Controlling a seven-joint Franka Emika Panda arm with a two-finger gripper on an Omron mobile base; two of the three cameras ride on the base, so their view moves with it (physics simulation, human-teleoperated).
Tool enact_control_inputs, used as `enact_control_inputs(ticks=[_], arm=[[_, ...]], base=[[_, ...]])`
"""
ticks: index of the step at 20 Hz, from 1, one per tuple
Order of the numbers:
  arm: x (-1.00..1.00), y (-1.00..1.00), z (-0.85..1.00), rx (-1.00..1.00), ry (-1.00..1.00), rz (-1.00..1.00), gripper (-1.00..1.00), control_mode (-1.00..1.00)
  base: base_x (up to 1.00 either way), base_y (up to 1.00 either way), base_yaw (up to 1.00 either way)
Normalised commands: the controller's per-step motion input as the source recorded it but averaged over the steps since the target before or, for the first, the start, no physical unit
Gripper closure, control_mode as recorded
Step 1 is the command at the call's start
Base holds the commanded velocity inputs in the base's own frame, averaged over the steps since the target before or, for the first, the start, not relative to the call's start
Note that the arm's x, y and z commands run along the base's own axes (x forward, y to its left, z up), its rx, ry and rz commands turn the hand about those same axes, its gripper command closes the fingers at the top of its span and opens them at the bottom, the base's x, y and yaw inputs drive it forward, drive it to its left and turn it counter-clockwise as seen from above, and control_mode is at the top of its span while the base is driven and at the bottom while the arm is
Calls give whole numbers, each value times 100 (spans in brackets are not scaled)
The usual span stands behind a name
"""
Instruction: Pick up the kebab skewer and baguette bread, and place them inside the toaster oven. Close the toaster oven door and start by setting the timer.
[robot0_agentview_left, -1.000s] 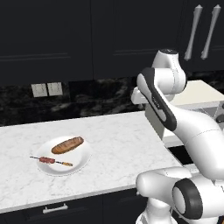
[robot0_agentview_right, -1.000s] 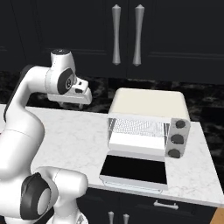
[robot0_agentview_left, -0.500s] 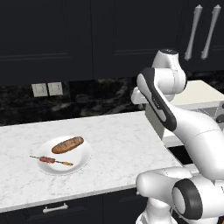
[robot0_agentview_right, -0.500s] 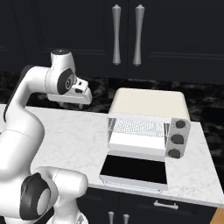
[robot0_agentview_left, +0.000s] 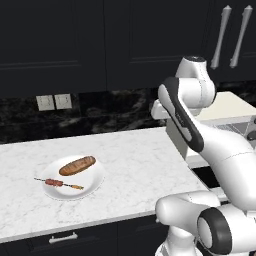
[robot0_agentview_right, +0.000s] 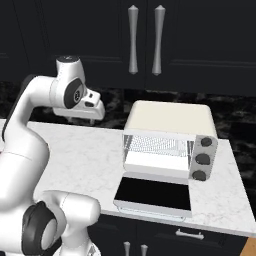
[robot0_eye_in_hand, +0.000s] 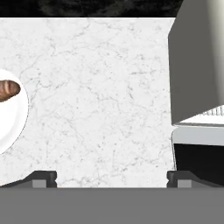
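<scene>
Kebab skewer and baguette bread side by side on white plate, left on marble tabletop.
Seen from right base: toaster oven with toaster oven door dropped flat, rack bare. Seen from hand: claw spread wide, empty, above bare marble between plate and oven.

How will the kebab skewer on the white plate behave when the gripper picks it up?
The kebab skewer is a thin stick, so it probably pivots if pinched off-centre. Lying flat on the plate, it leaves little room beneath. Its chunks may slide. The baguette lies close behind.
</scene>
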Motion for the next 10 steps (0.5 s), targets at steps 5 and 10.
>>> enact_control_inputs(ticks=[5,10], arm=[[-77,-86,0,2,-15,0,-100,-100],[-19,-100,0,2,-11,0,-100,-100]], base=[[0,0,0],[0,0,0]])
